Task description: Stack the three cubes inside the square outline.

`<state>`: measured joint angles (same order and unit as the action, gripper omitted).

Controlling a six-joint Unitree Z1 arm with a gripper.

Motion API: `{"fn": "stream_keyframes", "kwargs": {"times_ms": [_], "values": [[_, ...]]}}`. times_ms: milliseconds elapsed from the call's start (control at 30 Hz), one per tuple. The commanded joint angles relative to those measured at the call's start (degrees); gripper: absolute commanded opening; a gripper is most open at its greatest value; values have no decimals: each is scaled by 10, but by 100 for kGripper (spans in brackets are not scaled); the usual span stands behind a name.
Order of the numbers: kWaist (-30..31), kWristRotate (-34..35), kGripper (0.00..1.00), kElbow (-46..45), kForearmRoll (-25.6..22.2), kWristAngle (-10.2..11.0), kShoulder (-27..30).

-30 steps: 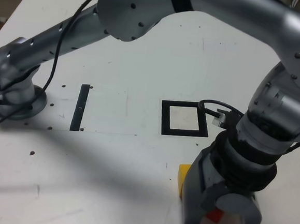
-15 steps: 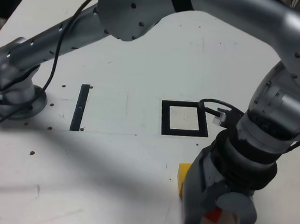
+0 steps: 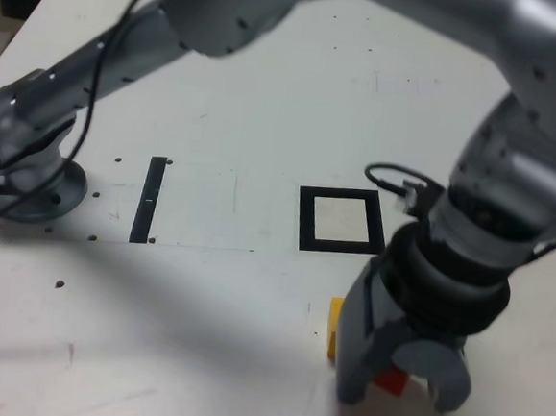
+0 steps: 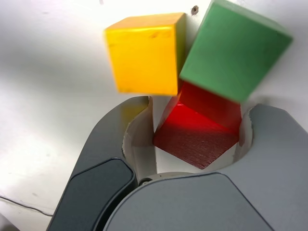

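Left to right in the exterior view: black-bordered square outline (image 3: 341, 221) is empty, matte yellow cube (image 3: 332, 326) sits on the white surface (image 3: 249, 90) just beside the pincer (image 3: 397, 386). Pincer has narrowed over the last second; its jaws now pinch the red cube (image 4: 199, 132). Green cube (image 4: 233, 48) touches it. Grasp looks done; lift next.

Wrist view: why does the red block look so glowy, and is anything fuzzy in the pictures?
In the wrist view the red cube glows where light hits its face between the fingers; the green cube looks soft-edged. In the exterior view the arm is motion-blurred.
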<state>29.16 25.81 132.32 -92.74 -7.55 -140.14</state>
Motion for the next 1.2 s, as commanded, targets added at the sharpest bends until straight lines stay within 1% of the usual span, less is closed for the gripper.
{"fn": "stream_keyframes", "kwargs": {"times_ms": [0,233,500,800,1167], "values": [[1,2,49,-11,-10,5,18],[5,5,49,-54,-10,18,63],[-2,6,49,-105,-10,40,112],[-33,-14,49,-155,-10,47,142],[-83,-80,49,-212,-7,53,171]]}}
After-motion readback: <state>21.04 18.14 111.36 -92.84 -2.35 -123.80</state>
